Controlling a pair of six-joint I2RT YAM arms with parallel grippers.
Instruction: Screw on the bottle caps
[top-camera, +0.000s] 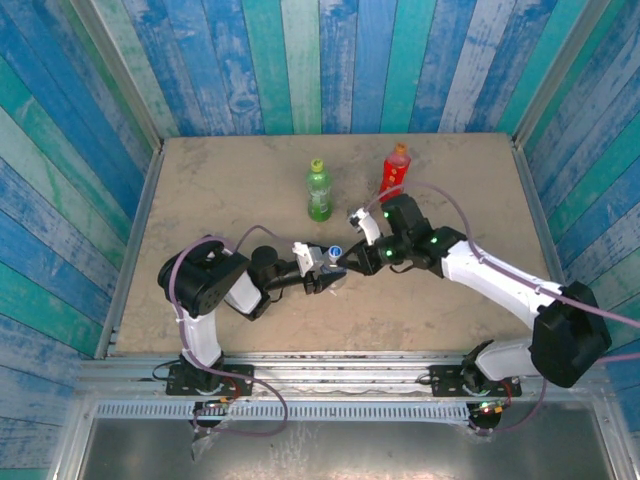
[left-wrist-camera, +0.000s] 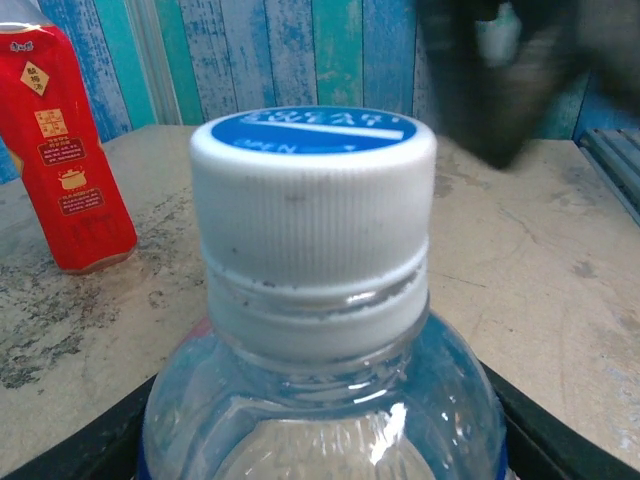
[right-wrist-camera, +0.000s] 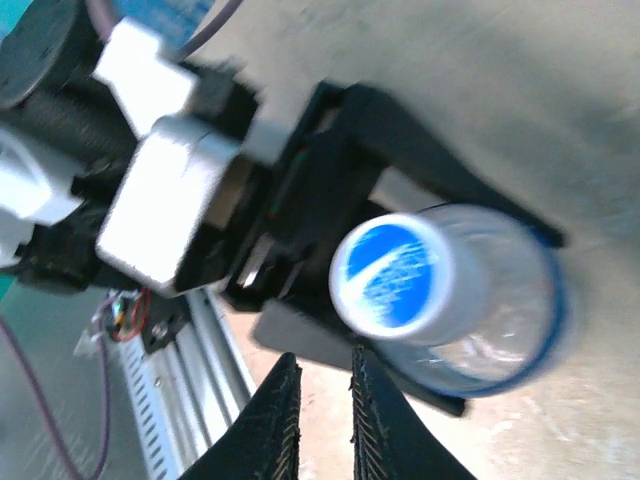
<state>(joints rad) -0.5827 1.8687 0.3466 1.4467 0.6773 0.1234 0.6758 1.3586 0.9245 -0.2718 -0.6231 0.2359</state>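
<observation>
The blue cap, white-ribbed round its side, sits on the neck of the clear bottle, level to the eye; how far it is threaded down I cannot tell. The bottle stands near the middle of the table, a little toward the near edge, with the left gripper clamped round its body. The gripper's black fingers flank the bottle on both sides in the right wrist view, and their edges show at the bottom corners of the left wrist view. The right gripper hangs just beside the cap, apart from it, with its ridged fingers drawn together to a thin slit and nothing between them. From above, the two grippers meet nose to nose at the bottle, the left reaching in from the left and the right from the right. Farther back on the table stand the green bottle with a yellow-green cap on top and, to its right, the red bottle with an orange cap. Both are upright and apart from the arms. In the left wrist view the red bottle's printed label shows off to the left, behind the clear one.
</observation>
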